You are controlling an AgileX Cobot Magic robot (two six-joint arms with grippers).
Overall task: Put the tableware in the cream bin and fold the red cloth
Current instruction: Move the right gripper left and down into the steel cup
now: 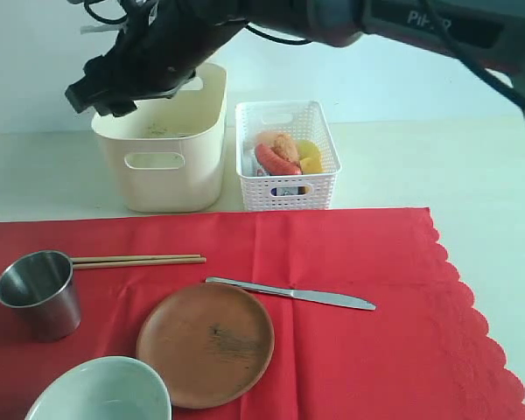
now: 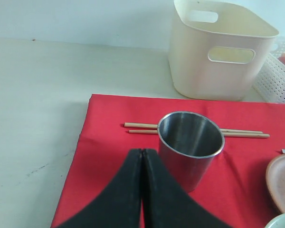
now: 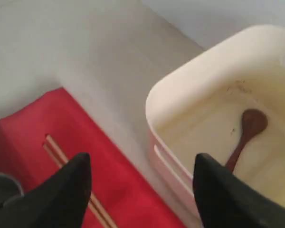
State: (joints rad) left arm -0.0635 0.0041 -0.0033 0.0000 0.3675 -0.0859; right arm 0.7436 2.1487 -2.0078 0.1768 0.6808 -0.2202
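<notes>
Right end effector [image 3: 141, 157] spread, empty, over tall cream plastic bin [image 3: 204, 61]; near it, rigid, slippery steel cup [image 1: 37, 293] likely suits a rim-wall pinch.

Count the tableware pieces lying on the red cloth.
5, the chopsticks as one pair: steel cup far left, chopsticks beside it, brown plate centre, knife beyond the plate, green bowl at the near edge. The spoon is in the cream bin.
</notes>
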